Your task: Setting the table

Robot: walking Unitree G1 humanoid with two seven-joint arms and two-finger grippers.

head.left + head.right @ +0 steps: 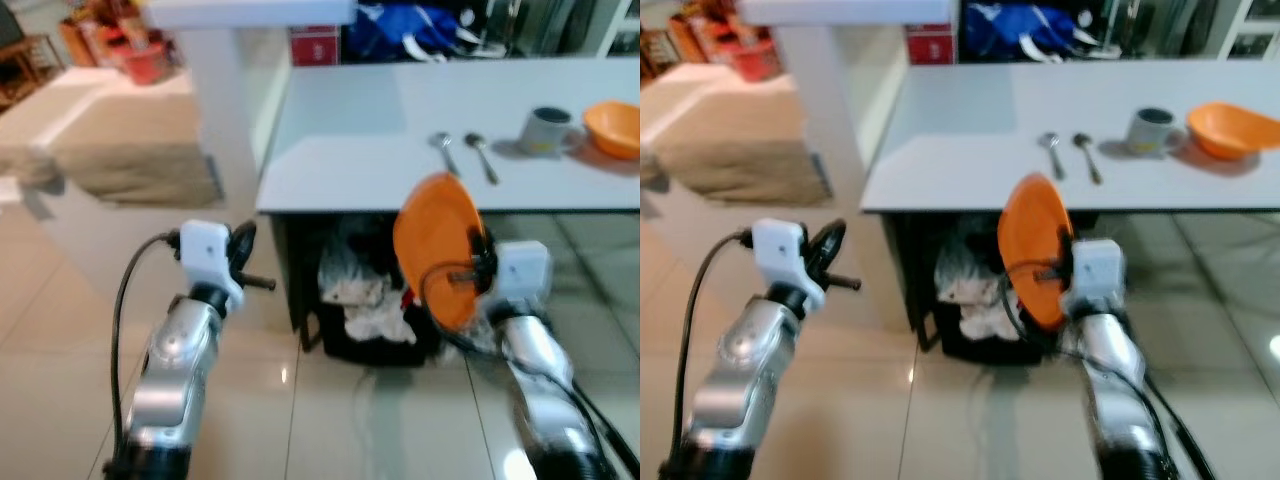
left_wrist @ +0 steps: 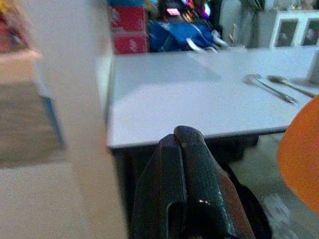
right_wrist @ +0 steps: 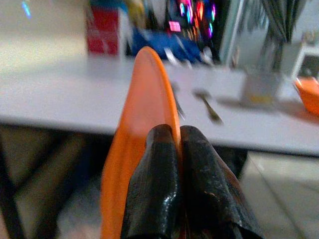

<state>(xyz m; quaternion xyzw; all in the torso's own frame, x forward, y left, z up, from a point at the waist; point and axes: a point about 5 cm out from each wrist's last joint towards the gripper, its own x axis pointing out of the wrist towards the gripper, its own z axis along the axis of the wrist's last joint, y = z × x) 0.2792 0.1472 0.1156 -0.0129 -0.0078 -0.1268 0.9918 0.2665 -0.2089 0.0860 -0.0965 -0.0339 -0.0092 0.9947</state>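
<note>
From the head we see our right pincer (image 1: 478,262) pinching the orange plate (image 1: 437,245) on edge, short of the counter (image 1: 350,150) with two spoons (image 1: 465,152). Our left wrist shows the left pincer (image 2: 185,164) pressed together, empty. The right wrist confirms the grip; next we carry the plate over and lay it flat.

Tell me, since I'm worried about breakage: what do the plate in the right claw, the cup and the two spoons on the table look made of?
The orange plate, clamped on edge in the right claw, looks like matte plastic: uniform colour, thin rim. The cup seems grey enamel or ceramic; blur leaves that open. The two spoons look like metal, grey and slightly shiny.
</note>
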